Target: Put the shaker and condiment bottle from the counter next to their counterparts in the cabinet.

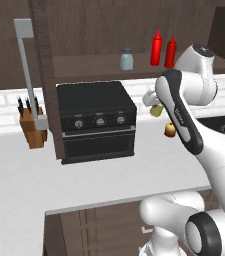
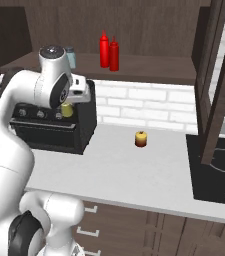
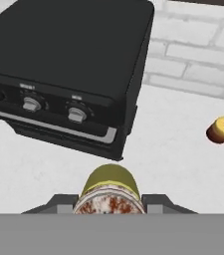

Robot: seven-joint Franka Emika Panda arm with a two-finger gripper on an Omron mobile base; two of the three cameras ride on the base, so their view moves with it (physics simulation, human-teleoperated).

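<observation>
My gripper [image 3: 109,201] is shut on the small yellow shaker [image 3: 109,183] with its speckled brownish cap. It holds the shaker in the air above the light-grey counter [image 1: 34,175], just right of the black oven. The base views show the shaker [image 1: 157,110] [image 2: 66,110] hanging under the hand. On the open shelf of the dark cabinet [image 1: 84,66] stands the pale blue-grey shaker [image 1: 127,60] [image 2: 71,56]. Further right are two red squeeze bottles side by side: the taller one [image 1: 156,47] [image 2: 104,49] and the shorter condiment bottle [image 1: 171,51] [image 2: 114,55].
A black countertop oven [image 1: 96,120] [image 3: 68,64] sits under the shelf. A knife block [image 1: 33,127] stands at its left, below the cabinet door's grey bar handle [image 1: 26,75]. A round yellow-and-red lump [image 2: 141,138] [image 3: 221,129] lies on the counter. A dark cooktop [image 2: 219,170] is at the right.
</observation>
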